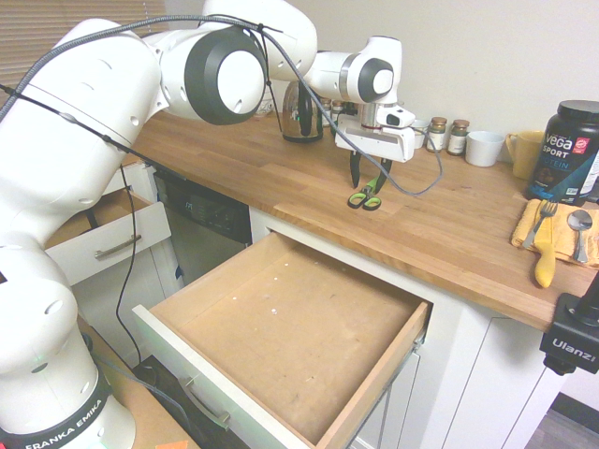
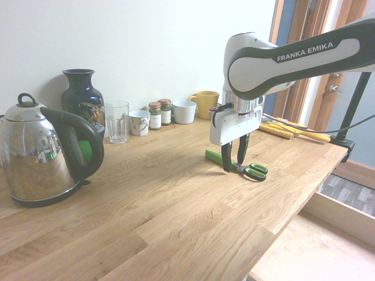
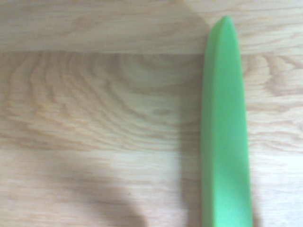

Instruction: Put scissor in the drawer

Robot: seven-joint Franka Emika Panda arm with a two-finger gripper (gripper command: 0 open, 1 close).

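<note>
Kitchen with a long wooden desk [image 1: 281, 178] on white cabinets, seen from the open side. Nearest, the drawer [image 1: 281, 337] stands pulled out, its bare brown bottom holding nothing. Beyond it, on the desk, lies the scissor [image 2: 246, 168], flat, green loops toward the desk edge. The tool [image 2: 234, 164] points straight down over the junction of loops and blade cover, its fingers part-way together astride the scissor; they do not pinch it yet. The scissor looks light, stiff and smooth, so likely to slip or pivot; a hold near the pivot seems soundest. The wrist view shows only the green blade cover [image 3: 226, 127], blurred. Farther back stand a kettle [image 2: 47, 155], vase [image 2: 82, 99], glass [image 2: 116, 121] and spice jars [image 2: 159, 114].
</note>
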